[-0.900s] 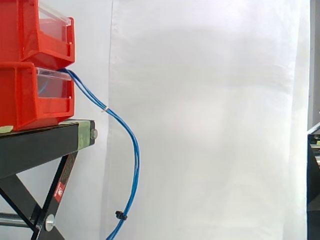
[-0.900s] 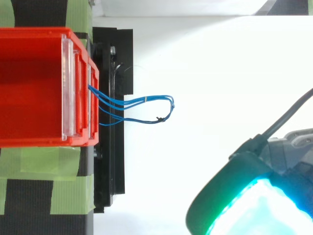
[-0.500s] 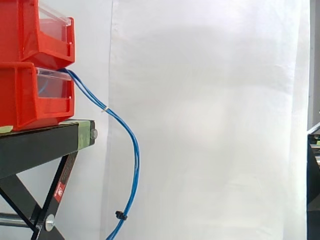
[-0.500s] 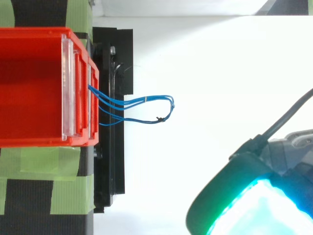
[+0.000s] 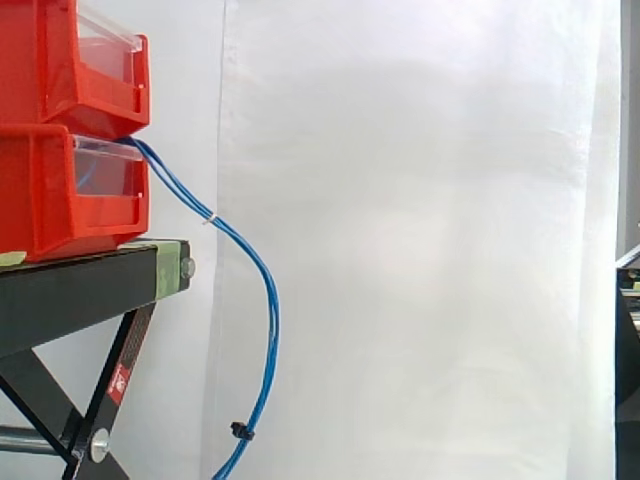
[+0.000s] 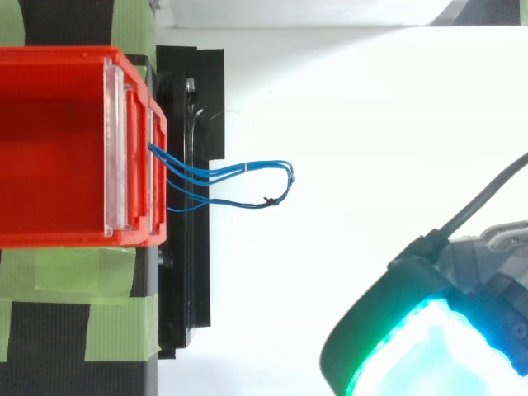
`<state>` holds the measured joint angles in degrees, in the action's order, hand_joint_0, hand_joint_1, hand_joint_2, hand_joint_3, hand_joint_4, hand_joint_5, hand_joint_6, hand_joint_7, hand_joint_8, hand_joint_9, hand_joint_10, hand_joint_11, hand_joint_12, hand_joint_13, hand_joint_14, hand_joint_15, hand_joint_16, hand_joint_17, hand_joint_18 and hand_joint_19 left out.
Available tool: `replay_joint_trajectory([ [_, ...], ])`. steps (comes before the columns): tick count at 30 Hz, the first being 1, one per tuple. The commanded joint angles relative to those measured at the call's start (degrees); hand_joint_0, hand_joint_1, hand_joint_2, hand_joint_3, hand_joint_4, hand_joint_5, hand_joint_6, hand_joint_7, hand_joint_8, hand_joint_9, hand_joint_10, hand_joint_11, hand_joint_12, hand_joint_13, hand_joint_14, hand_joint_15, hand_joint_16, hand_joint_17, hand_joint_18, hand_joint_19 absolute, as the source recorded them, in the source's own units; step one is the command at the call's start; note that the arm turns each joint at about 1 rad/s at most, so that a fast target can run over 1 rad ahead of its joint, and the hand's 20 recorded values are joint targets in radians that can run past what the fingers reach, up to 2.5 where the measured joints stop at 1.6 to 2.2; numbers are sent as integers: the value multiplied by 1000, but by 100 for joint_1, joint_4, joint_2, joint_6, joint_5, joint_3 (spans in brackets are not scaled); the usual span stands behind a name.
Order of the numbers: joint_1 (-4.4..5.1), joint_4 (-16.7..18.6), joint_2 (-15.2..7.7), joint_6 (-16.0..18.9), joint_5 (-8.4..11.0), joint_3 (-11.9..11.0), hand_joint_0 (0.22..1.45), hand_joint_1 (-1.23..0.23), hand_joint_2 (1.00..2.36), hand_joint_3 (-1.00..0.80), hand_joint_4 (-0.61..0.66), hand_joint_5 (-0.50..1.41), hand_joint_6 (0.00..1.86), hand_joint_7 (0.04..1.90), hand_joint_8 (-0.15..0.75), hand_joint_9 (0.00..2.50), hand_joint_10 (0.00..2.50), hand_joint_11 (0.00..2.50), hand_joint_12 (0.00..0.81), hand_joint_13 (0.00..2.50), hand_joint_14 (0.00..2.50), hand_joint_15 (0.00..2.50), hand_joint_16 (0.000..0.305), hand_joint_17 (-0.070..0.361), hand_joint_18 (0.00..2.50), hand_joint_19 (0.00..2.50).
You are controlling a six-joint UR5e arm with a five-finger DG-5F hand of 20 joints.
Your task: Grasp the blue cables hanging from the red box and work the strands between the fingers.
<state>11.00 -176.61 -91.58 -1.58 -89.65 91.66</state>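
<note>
- Two red plastic bins with clear front panels sit stacked at the left: the upper red bin (image 5: 70, 60) rests on the lower red bin (image 5: 60, 190).
- Both stand on the tabletop of a black metal stand (image 5: 80, 290) with crossed legs. In the top view, strips of green tape (image 6: 66, 276) lie across it.
- The thin blue cables (image 5: 262, 280) come out over the front of the lower red bin, slope down to the right and hang in a loose curve clear of the stand. In the top view they form a narrow loop (image 6: 239, 173) pointing right.
- A small white tie (image 5: 211, 219) binds the strands high up and a black tie (image 5: 240, 432) binds them near the bottom.
- A white curtain (image 5: 420, 240) hangs behind.
- In the top view, the hand (image 6: 412, 355) is at the lower right, glowing green and cyan, well apart from the cables. Whether it is spread or closed cannot be told.
</note>
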Motion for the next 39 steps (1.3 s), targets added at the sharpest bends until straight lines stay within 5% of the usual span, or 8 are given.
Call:
replay_joint_trajectory([
  [1,7,-14,0,0,-18,-8,600,-455,1000,-1000,75,-500,4,623,271,0,1,0,419,0,5,235,83,187,0,189],
  [12,16,-14,0,-255,-18,1,603,-468,1000,-1000,101,-500,4,620,284,0,2,0,423,0,5,225,83,187,0,165],
  [39,33,-164,-9,-272,79,1,611,-463,1000,-1000,139,-450,5,651,310,38,0,83,429,0,6,246,82,184,0,214],
])
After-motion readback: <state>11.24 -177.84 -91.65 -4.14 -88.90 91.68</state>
